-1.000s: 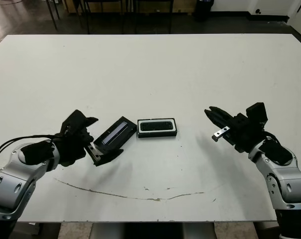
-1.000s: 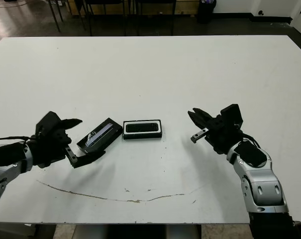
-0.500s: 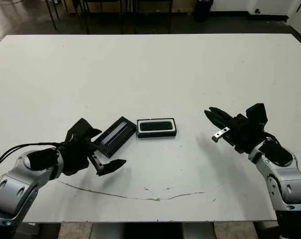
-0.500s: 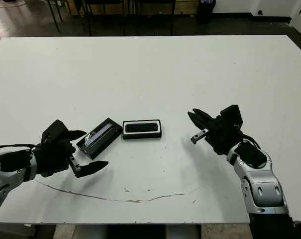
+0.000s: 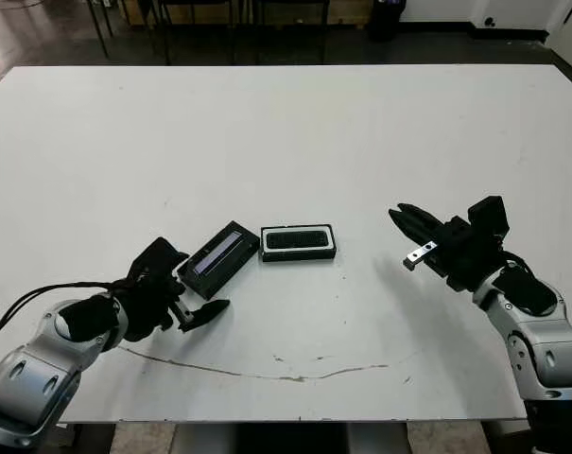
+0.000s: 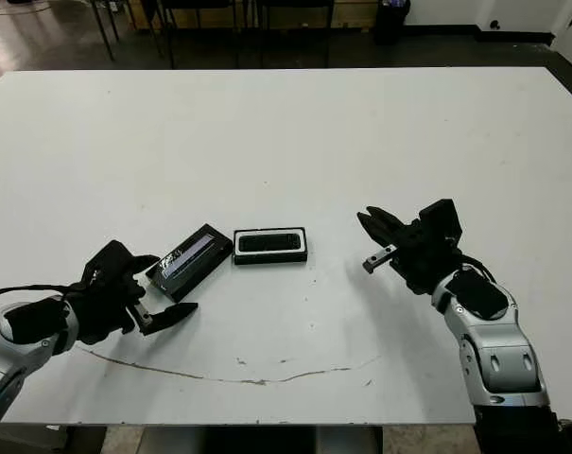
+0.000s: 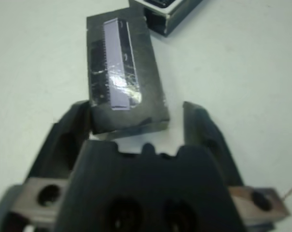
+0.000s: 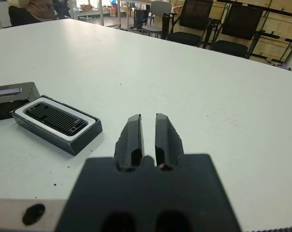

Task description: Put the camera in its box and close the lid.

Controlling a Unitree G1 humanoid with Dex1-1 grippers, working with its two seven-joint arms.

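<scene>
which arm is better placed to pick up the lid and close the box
Left. The left gripper sits open right at the near end of the lid, its fingers either side of it in the wrist view. The right gripper is shut, well away beyond the box.

Blk lid [image 5: 219,259] w/ pale grey-blue strip; blk box [image 5: 299,242], white lining; white table [image 5: 286,132].

My lid [image 7: 121,82] looks matt black with a scuffed, shiny strip; the surface [image 5: 286,132] is smooth white.
</scene>
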